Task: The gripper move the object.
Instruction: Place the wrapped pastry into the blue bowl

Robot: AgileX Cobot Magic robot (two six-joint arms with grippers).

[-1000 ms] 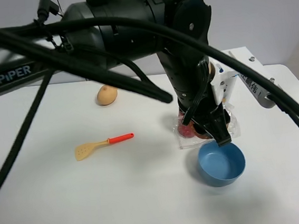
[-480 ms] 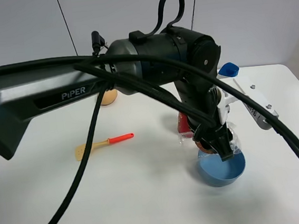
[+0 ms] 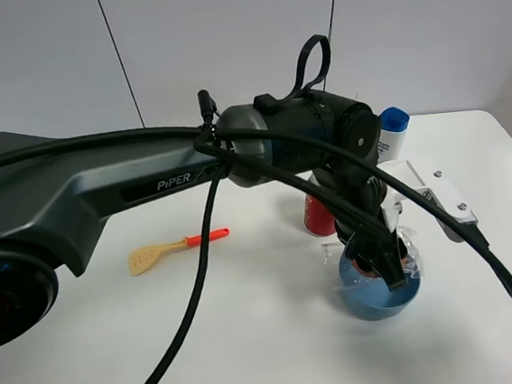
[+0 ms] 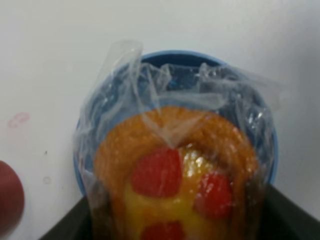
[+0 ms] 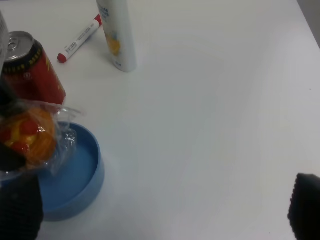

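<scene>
since a second ago the left gripper [image 3: 383, 269], right of the spatula [image 3: 175, 249] and red can [image 3: 318, 211], has brought the wrapped pastry [image 4: 175, 185] over the blue bowl [image 3: 376, 306], jaws clamped on it. best to lower until the wrap sits inside the rim, then let go. its underside is hidden; the right gripper [image 5: 162, 210] stands spread, empty.

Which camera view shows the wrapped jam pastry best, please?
The left wrist view: the wrapped pastry fills the frame, red jam spots clear. The right wrist view shows it small, side-on; the exterior high view mostly hides it behind the left gripper.
</scene>
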